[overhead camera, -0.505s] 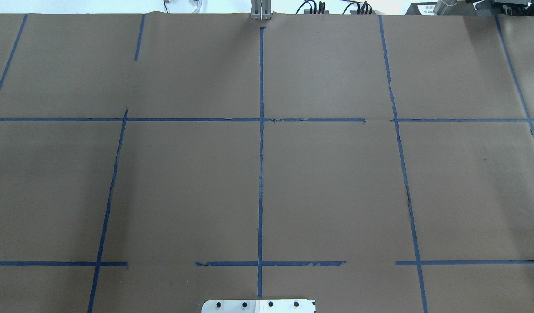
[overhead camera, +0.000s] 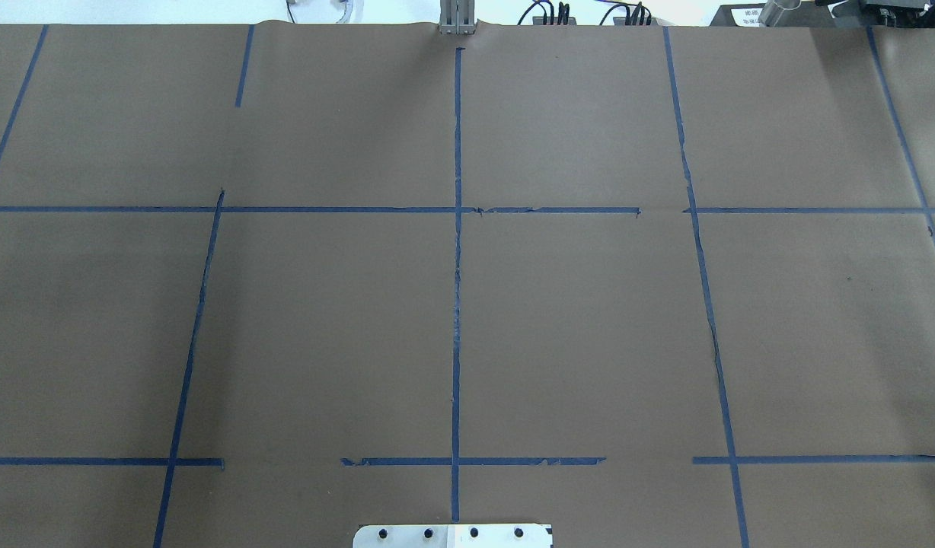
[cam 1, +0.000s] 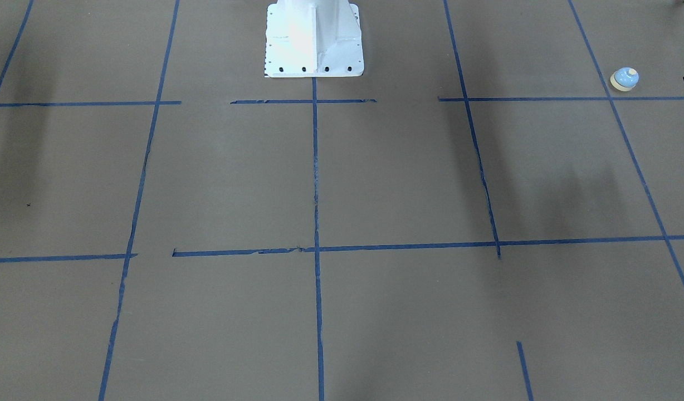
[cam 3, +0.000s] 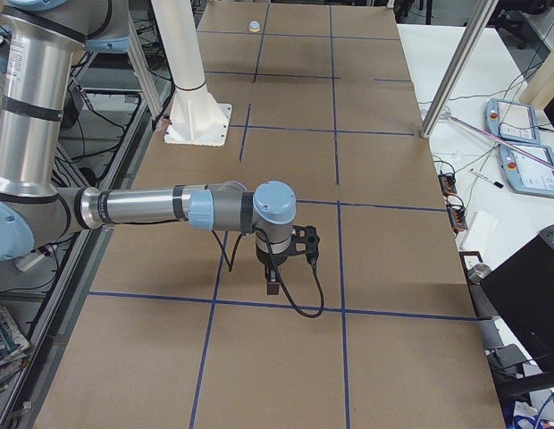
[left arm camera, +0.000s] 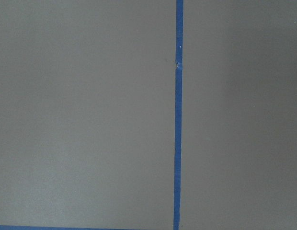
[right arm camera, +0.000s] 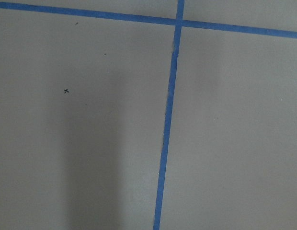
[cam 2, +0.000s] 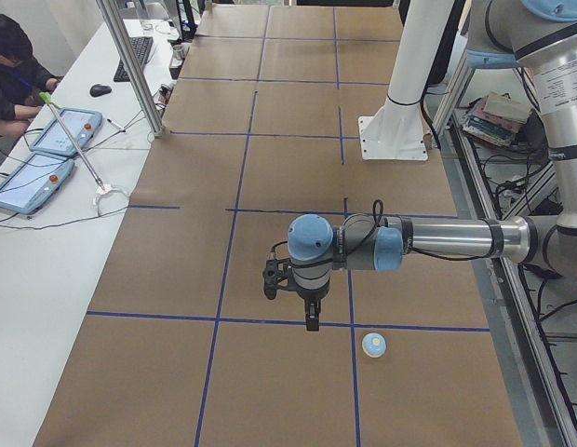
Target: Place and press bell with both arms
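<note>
Two grippers, fingers unreadable: left gripper (cam 2: 312, 318) points down at centre of left-side view, spread or pressed together, cannot tell. Same for right gripper (cam 3: 272, 284), centre of right-side view. Bell (cam 2: 374, 345) stands on table (cam 2: 270, 168) just lower-right of left gripper, apart from it. Likely risk: off-centre pinch slips on smooth dome, or finger knocks bell away.

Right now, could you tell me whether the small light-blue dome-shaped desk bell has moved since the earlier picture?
Cannot tell. The bell now sits beside a blue tape crossing, but the only earlier picture, overhead, does not show it.
</note>
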`<state>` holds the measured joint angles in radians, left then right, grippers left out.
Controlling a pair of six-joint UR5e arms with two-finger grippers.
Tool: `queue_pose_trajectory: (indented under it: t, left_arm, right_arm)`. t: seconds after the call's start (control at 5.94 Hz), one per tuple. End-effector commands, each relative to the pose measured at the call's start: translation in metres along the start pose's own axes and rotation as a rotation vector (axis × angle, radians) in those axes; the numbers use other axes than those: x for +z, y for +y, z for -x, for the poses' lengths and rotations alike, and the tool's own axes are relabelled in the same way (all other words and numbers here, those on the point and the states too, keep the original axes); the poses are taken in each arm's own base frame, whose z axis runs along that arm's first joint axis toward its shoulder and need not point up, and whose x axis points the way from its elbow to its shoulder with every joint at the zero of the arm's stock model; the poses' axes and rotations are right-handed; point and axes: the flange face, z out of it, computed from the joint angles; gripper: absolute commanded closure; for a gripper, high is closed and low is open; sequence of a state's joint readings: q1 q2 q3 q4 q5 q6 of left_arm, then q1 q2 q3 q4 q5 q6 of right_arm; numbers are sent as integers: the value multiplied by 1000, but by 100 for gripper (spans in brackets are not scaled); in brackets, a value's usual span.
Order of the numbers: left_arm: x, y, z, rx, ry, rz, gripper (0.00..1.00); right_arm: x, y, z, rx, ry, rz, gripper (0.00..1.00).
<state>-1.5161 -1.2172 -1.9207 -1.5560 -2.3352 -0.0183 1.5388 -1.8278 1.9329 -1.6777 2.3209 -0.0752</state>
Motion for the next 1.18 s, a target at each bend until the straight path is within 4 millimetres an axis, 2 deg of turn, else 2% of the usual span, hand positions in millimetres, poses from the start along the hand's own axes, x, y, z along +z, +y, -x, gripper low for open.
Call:
queue_pose_trajectory:
  t: [0.0, 0.17, 0.34, 0.67, 0.84, 1.01]
  left_arm:
    - [-25, -35, -23, 60, 6, -73, 0]
    - [-39, -27, -34, 85, 12, -101, 0]
    - [-38, -25, -37, 96, 3, -106, 0]
    - [2, 12, -24, 110, -8, -38, 0]
    - [21, 35, -4, 102, -13, -64, 0]
    - [48, 57, 3, 108, -8, -46, 0]
  right_arm:
    - [-5, -1, 4, -10, 1, -10, 0]
    - [-5, -1, 5, -12, 1, -11, 0]
    - [-8, -2, 7, -17, 1, -17, 0]
    - [-8, -2, 8, -20, 1, -18, 0]
    - [-8, -2, 8, -22, 1, -18, 0]
    - [-9, -2, 8, -24, 1, -19, 0]
